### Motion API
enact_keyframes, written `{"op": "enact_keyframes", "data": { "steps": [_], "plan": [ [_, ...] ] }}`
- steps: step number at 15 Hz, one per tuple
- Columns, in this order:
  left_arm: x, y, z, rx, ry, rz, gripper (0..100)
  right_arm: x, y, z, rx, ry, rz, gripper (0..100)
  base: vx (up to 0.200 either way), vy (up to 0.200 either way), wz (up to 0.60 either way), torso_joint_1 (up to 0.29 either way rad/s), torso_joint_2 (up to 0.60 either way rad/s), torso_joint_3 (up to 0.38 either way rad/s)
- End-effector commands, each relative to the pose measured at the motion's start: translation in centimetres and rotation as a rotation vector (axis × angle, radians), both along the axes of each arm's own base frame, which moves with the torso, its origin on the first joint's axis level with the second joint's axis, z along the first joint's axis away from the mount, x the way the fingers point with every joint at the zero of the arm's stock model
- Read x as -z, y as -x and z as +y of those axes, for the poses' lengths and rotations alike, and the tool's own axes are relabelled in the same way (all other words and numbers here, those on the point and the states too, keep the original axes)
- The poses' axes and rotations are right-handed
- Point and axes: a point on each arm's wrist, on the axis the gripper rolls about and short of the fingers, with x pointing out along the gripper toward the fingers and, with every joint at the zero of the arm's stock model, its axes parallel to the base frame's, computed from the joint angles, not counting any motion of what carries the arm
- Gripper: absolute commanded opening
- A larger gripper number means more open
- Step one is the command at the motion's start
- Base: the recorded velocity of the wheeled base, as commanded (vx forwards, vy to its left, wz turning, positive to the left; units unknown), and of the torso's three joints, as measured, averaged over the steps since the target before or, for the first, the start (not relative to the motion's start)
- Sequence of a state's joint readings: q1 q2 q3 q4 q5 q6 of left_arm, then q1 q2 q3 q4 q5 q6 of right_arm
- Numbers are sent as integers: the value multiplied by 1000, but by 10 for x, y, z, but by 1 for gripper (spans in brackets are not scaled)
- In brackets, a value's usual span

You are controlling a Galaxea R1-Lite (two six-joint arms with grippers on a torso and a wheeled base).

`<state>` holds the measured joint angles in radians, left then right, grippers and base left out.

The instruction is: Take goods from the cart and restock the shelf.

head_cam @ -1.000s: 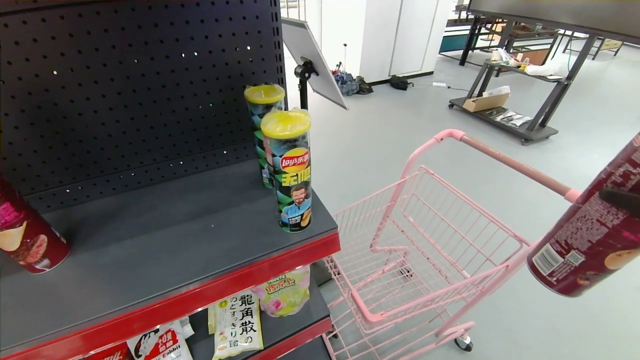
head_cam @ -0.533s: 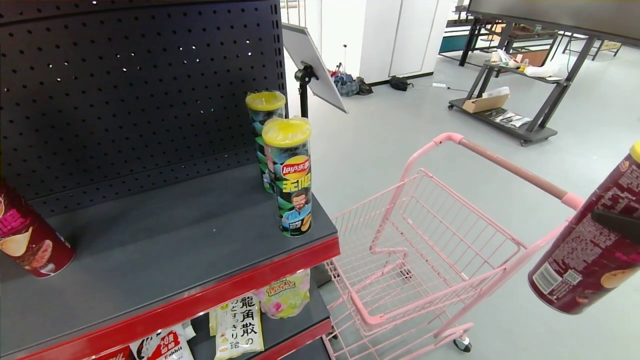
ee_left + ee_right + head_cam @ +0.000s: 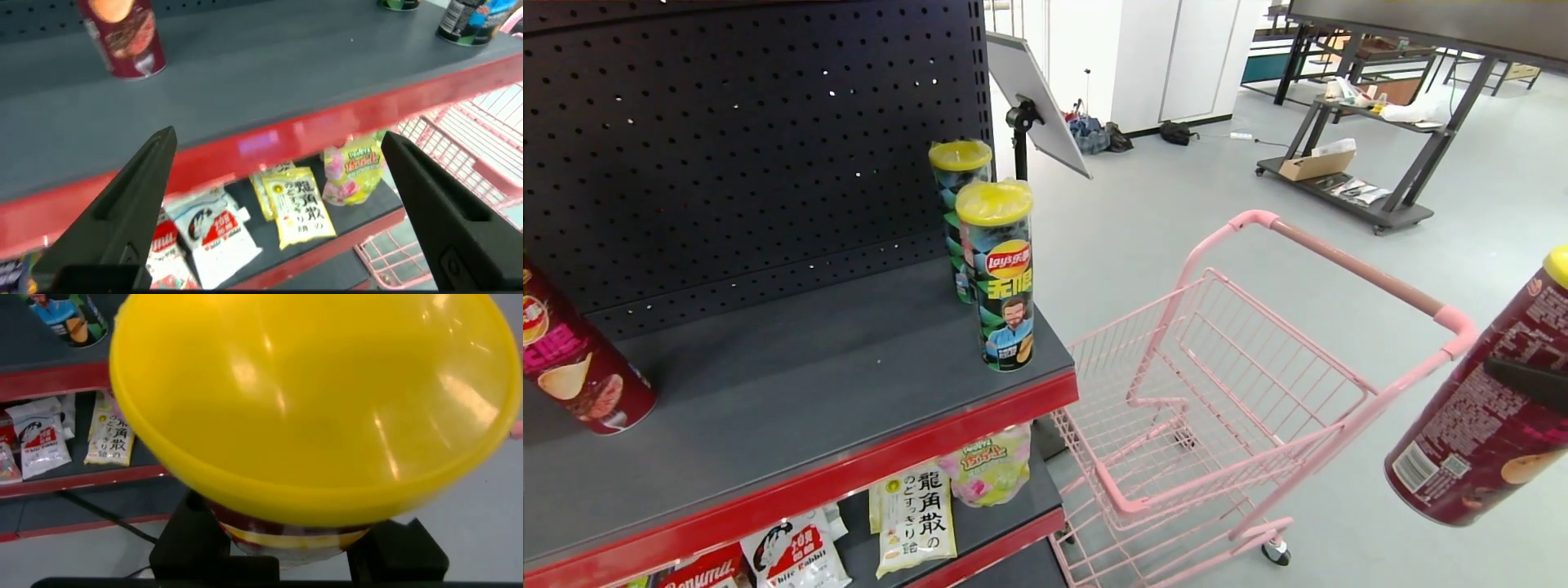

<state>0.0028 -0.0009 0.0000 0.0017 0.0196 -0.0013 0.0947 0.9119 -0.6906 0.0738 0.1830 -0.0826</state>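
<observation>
Closest in, the right gripper (image 3: 296, 554) was clamped on a dark red crisp can (image 3: 1478, 400). Its wrist camera looked at a slant onto the can's yellow lid (image 3: 310, 392), with black fingers (image 3: 192, 543) on either side of the body below. The head view gave what that angle hid: the can hung tilted in the air, to the right of the pink cart (image 3: 1241, 367) and just past its handle.

The left gripper (image 3: 278, 212) had its two fingers spread wide apart, holding nothing, in front of the red front edge (image 3: 270, 135) of the shelf (image 3: 792, 384). Its camera took in snack packets (image 3: 298, 204) on the lower tier.

On the grey shelf top a second dark red can (image 3: 576, 359) stood at the left. Two green cans (image 3: 1005, 278) stood upright at the right end, one behind the other. Farther off, a metal rack (image 3: 1347, 196) stood on the floor.
</observation>
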Motion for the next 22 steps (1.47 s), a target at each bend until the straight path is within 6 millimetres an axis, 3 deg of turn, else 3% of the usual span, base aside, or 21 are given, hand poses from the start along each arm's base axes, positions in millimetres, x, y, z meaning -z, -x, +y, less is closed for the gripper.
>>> {"op": "enact_keyframes", "data": {
  "steps": [1, 5, 15, 18, 22],
  "plan": [
    [0, 0, 0, 1, 0, 1, 100, 2, 1, 0, 1, 1, 5, 0, -200, 0, 0, -12, -2, 7],
    [0, 0, 0, 1, 0, 1, 100, 2, 1, 0, 4, 1, 4, 0, -50, 0, 0, 1, 1, 1],
    [0, 0, 0, -1, 0, 1, 100, 7, 7, -1, 3, -1, 4, 0, 0, 0, 600, 3, 2, -1],
    [0, 0, 0, -1, 0, -1, 100, 17, 18, -2, 1, 1, 5, 0, 0, 0, 0, 0, 0, 0],
    [0, 0, 0, 1, 0, 1, 100, 18, 21, -2, -1, -4, -12, 0, 0, 200, 0, 2, 5, 2]
  ]
}}
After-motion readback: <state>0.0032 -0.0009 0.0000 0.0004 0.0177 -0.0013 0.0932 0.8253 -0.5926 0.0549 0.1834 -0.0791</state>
